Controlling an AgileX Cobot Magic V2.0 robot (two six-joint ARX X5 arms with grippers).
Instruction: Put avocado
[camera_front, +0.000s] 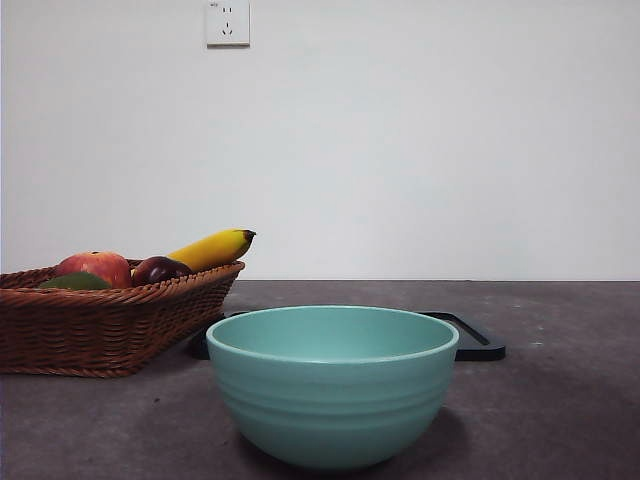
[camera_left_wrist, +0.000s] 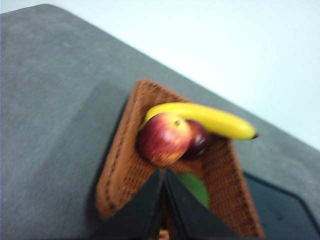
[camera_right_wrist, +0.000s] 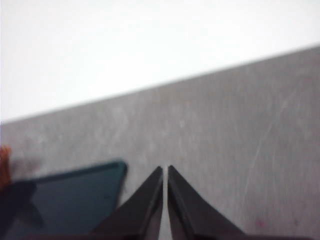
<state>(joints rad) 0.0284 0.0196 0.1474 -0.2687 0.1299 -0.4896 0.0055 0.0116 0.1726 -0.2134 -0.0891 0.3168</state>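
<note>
Dark green rounded avocado (camera_front: 75, 283) sits low in the brown woven wicker basket (camera_front: 110, 325), tucked against the red-yellow apple (camera_front: 95, 267) with the dark purple plum-like fruit (camera_front: 158, 269) and yellow banana (camera_front: 213, 249) behind; only a sliver shows above the rim, so its long axis can't be read. Left gripper (camera_left_wrist: 164, 172) is held back from the basket, pointing nearly level toward it, jaws pressed together holding nothing; right gripper (camera_right_wrist: 165, 170) is held back from the flat black tray (camera_right_wrist: 70, 192), also nearly level, jaws likewise closed and empty. Grey matte table (camera_front: 560, 400) has open room right of the basket apart from the teal ceramic bowl (camera_front: 333, 385) in front of the tray; plain white wall (camera_front: 420, 140) with an outlet (camera_front: 227, 22) behind.
</note>
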